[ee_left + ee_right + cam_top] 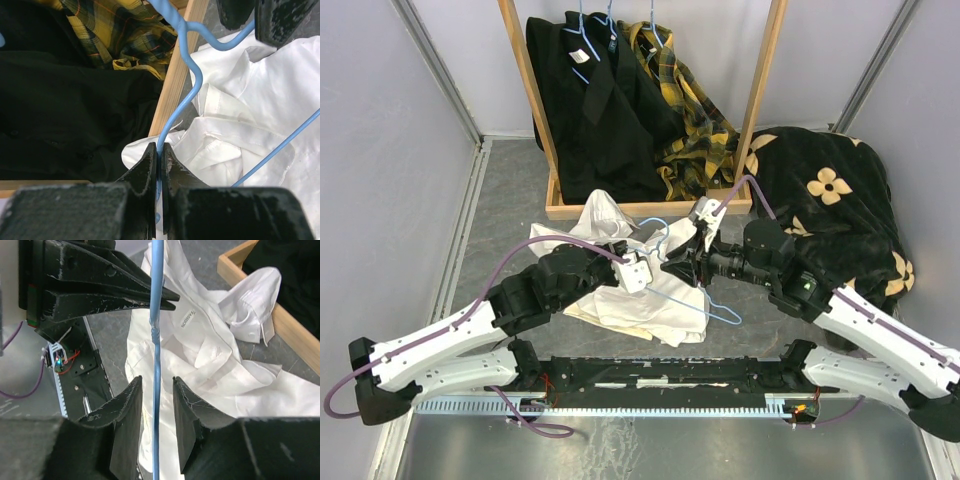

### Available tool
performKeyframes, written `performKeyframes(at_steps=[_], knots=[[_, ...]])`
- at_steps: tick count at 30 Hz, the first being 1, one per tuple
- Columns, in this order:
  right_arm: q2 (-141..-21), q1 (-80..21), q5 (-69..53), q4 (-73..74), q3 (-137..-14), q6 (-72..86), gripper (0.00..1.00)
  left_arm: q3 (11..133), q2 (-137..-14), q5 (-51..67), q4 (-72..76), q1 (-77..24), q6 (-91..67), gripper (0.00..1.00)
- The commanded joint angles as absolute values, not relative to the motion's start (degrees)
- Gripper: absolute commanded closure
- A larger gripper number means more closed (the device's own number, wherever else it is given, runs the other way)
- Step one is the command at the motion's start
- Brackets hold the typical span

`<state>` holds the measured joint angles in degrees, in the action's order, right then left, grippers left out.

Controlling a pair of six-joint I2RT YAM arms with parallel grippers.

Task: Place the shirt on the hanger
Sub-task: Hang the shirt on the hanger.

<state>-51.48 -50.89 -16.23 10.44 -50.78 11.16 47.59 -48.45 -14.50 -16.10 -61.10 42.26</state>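
The white shirt lies crumpled on the grey table in front of the wooden frame. It also shows in the left wrist view and the right wrist view. The light-blue wire hanger is held above it. My left gripper is shut on the hanger's wire near the hook. My right gripper is open, its jaws on either side of the hanger's wire without touching it. The two grippers are close together, tip to tip.
A wooden rack frame stands just behind the shirt, with black garments and a yellow plaid shirt on blue hangers. A dark blanket with cream flowers lies at the right. Grey walls stand on both sides.
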Motion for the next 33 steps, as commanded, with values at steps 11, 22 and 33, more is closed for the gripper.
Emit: performKeyframes(at_steps=[11, 22, 33], knots=[[-57.36, -50.95, -18.09, 15.32, -55.39, 6.62, 0.90, 49.75, -48.66, -13.30, -15.73, -61.15, 43.95, 0.97], [-55.29, -50.98, -14.00, 5.21, -49.25, 8.81, 1.00, 49.55, -42.69, -22.28, -13.98, -61.13, 25.24, 0.32], [-56.68, -50.93, -12.86, -0.08, -47.04, 11.12, 1.00, 48.31, -30.84, -40.30, -25.77, -61.09, -2.47, 0.30]])
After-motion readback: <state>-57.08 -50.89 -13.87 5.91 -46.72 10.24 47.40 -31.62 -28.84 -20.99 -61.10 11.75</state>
